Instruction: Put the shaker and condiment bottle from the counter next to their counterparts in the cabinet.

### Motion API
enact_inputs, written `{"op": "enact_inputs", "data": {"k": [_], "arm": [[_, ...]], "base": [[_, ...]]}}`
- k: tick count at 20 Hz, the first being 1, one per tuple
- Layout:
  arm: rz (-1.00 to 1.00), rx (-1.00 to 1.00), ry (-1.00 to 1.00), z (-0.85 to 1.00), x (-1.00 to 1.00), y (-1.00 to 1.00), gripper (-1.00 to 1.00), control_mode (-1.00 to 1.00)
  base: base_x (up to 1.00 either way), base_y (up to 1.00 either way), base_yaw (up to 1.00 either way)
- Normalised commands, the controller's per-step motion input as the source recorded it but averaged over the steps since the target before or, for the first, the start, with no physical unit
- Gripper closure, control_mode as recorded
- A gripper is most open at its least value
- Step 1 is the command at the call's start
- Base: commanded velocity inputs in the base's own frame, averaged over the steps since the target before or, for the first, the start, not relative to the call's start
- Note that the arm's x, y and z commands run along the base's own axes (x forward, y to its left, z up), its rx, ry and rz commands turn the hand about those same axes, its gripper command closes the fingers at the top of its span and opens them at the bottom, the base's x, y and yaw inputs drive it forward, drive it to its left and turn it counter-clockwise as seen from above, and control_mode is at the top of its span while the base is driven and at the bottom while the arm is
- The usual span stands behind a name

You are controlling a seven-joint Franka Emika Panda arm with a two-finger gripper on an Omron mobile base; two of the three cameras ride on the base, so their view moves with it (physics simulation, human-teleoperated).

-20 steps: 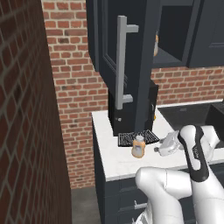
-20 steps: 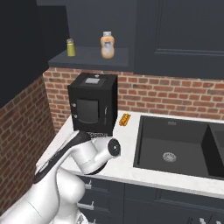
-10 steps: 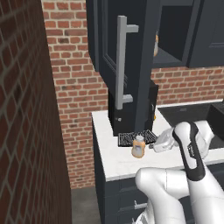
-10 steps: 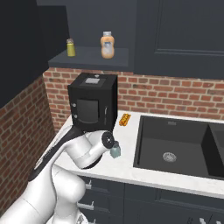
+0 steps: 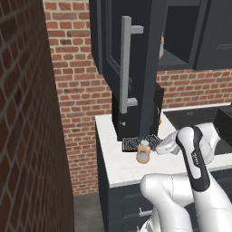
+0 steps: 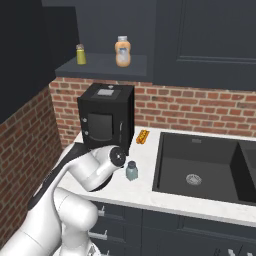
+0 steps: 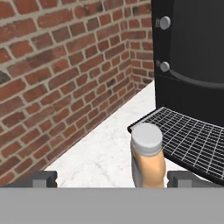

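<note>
Lowered, the open end effector [image 7: 111, 180] now straddles the condiment bottle [image 7: 147, 156]

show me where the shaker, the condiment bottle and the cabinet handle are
shaker [image 6: 132, 171], right base view, on its teal body.
condiment bottle [image 7: 148, 165], hand view, on its orange body.
cabinet handle [image 5: 126, 63], left base view, on the vertical bar.

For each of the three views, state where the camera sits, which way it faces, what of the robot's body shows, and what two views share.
Left base view: behind the arm's left, facing the counter corner, the open cabinet door and brick wall; the white arm rises lower right.
Right base view: behind the arm's right, facing the counter, shaker, sink and cabinet shelf; the arm rises lower left.
Hand view: on the hand, low over the counter, facing the brick wall; open gripper tips flank the condiment bottle.
Shared: left base and hand views both show the condiment bottle beside the black coffee machine.
</note>
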Motion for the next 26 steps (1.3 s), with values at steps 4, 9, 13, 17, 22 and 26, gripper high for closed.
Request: {"op": "enact_inputs", "data": {"k": [4,9,13,17,22,26], "arm": [[-0.07,0.00,-0.02,-0.02,0.00,0.00,-1.00,-1.00],[-0.01,0.00,0.00,-0.10,0.00,0.00,-1.00,-1.00],[0.00,0.00,0.00,-0.26,0.11,0.00,-1.00,-1.00],[0.00,0.00,0.00,-0.23,0.21,0.00,-1.00,-1.00],[0.00,-0.02,0.00,-0.02,0.07,0.07,-1.00,-1.00],[0.00,-0.09,0.00,-0.26,0.13,0.23,-1.00,-1.00]], "base": [[0.00,0.00,0.00],[0.00,0.00,0.00],[0.00,0.00,0.00],[0.00,0.00,0.00],[0.00,0.00,0.00],[0.00,0.00,0.00]]}}
